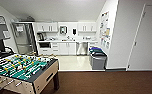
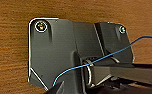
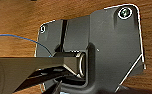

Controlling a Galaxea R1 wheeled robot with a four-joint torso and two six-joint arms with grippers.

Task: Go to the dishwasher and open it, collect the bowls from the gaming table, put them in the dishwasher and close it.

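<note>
The dishwasher is a steel-fronted unit under the white counter at the far end of the kitchenette, well ahead of me, and its door is shut. The gaming table is in view and the bowls are out of view. Both wrist views look down past the robot's dark plate onto a brown wood-grain surface, with a thin blue cable crossing each.
A green-field table-football table with rods stands close at the left. Grey bins with coloured lids line the right wall of the light tiled floor. A steel-door fridge is at the far left and a white door at the right.
</note>
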